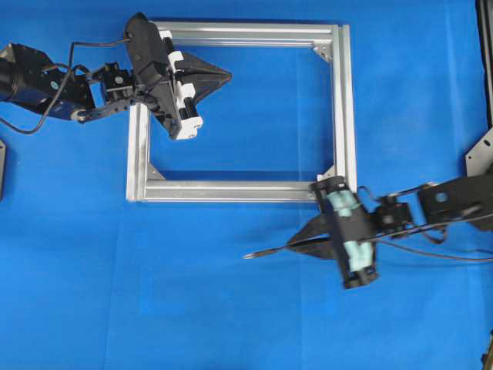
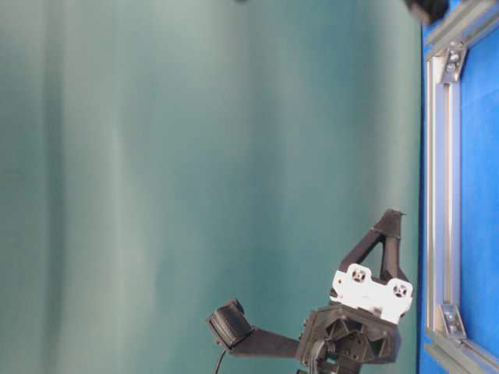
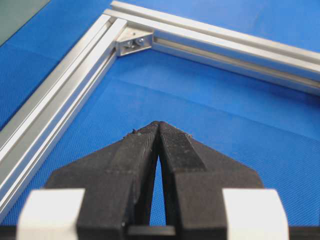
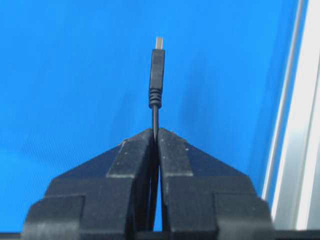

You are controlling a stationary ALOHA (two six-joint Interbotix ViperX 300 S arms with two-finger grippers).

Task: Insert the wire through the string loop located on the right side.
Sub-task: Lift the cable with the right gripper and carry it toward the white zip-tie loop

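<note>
Black wedge-shaped fingers of the left hand fill the left wrist view, pressed shut on nothing, above blue bench cloth inside the silver aluminium bar frame. Only the right wrist view shows the grip clearly: the right hand is clamped on the thin black wire, its slim plug tip standing just beyond the fingertips. Overhead, that wire points left from the right hand, below the frame's lower bar.
</note>
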